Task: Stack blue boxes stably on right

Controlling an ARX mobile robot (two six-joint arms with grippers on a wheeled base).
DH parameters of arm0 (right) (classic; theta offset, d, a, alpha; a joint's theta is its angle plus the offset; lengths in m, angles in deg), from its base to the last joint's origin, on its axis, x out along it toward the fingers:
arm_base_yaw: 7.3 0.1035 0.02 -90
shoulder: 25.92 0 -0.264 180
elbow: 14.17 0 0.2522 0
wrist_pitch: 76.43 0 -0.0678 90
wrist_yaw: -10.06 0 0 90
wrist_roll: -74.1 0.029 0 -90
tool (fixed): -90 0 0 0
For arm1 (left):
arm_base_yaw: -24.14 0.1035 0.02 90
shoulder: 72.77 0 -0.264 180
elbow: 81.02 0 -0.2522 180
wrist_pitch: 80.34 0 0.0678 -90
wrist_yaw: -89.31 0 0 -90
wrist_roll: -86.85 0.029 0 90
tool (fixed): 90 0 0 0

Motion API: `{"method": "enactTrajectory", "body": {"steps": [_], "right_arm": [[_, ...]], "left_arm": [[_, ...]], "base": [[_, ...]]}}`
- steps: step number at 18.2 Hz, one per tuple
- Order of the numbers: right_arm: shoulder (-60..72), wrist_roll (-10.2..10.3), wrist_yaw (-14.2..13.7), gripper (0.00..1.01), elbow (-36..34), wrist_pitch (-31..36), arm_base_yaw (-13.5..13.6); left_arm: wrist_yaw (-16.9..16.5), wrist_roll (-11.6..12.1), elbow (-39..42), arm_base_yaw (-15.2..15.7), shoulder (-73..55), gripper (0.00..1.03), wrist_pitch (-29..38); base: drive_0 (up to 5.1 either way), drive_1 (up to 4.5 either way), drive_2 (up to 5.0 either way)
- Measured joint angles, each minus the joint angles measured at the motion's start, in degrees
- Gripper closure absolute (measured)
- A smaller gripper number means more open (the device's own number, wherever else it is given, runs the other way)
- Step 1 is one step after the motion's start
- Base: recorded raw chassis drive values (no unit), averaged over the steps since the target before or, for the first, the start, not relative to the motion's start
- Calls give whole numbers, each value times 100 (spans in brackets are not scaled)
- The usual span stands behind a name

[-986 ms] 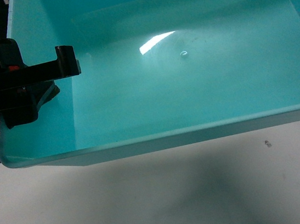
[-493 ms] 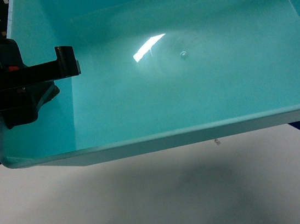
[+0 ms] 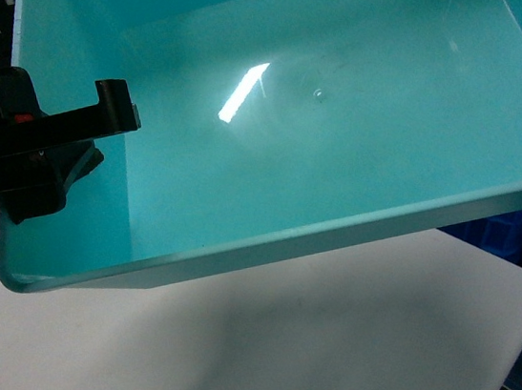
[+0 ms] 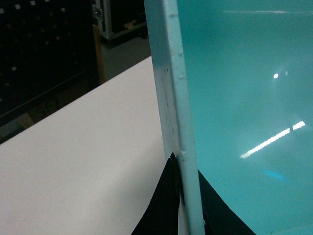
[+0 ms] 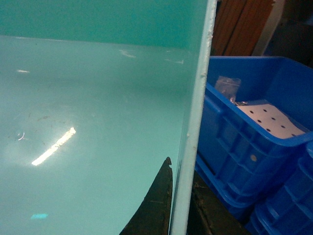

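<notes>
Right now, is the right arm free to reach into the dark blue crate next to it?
Probably not. The right gripper is clamped on the turquoise tub's wall, so it is occupied, though the dark blue crate sits close beside it.

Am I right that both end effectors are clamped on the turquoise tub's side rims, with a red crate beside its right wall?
Not quite: the crate beside the right wall is dark blue, not red, as the right wrist view shows. The rest holds: the left end effector and right end effector each straddle a side rim of the turquoise tub.
</notes>
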Motion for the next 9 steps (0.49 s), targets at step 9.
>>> {"method": "enactTrajectory", "body": {"steps": [9], "right_arm": [[-2, 0, -2, 94, 0, -2, 0]], "left_arm": [[2, 0, 0, 0, 0, 101, -2]], "base": [[-158, -158, -158]]}}
